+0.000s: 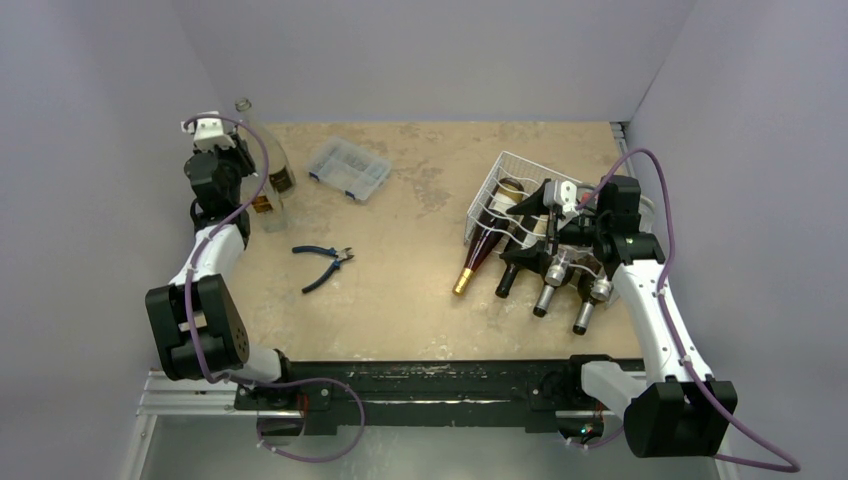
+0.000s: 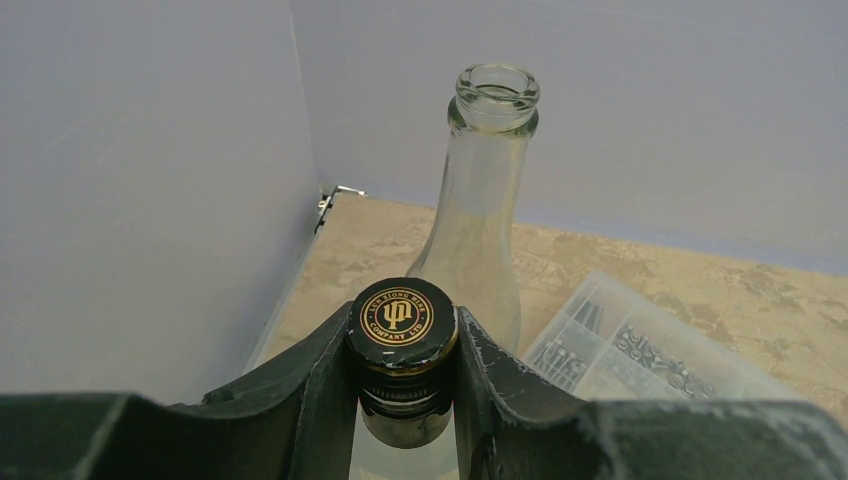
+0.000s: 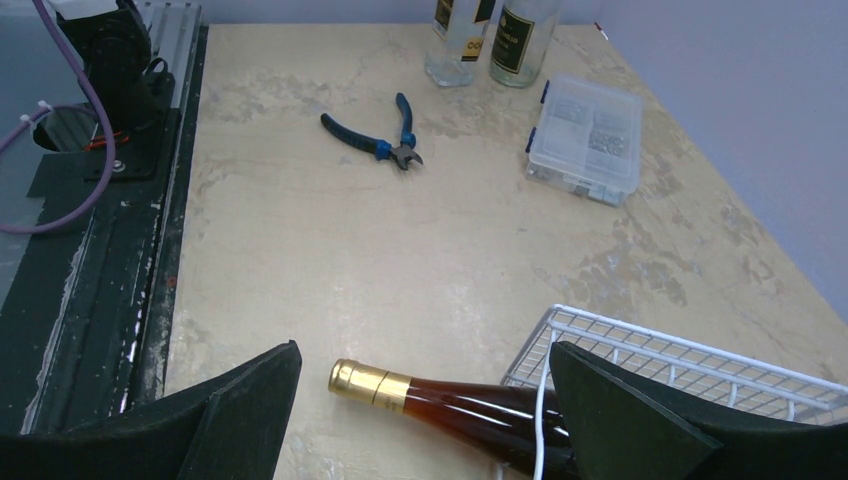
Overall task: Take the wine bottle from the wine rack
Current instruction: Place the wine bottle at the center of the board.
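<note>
The white wire wine rack (image 1: 497, 176) (image 3: 690, 362) sits at the right of the table. An amber wine bottle (image 1: 478, 257) (image 3: 452, 398) with a gold cap lies in its left cradle, neck poking out over the table. My right gripper (image 1: 545, 235) (image 3: 425, 350) hovers open above the rack, touching nothing. At the far left my left gripper (image 1: 240, 165) (image 2: 403, 332) is shut on the black cap of an upright bottle (image 2: 403, 325). An uncapped clear glass bottle (image 2: 482, 200) stands just behind it.
Several more dark bottles (image 1: 560, 285) lie in the rack with their necks toward the near edge. Blue-handled pliers (image 1: 322, 262) (image 3: 375, 138) lie on the table left of centre. A clear compartment box (image 1: 349, 169) (image 3: 586, 137) sits at the back. Walls close in on three sides.
</note>
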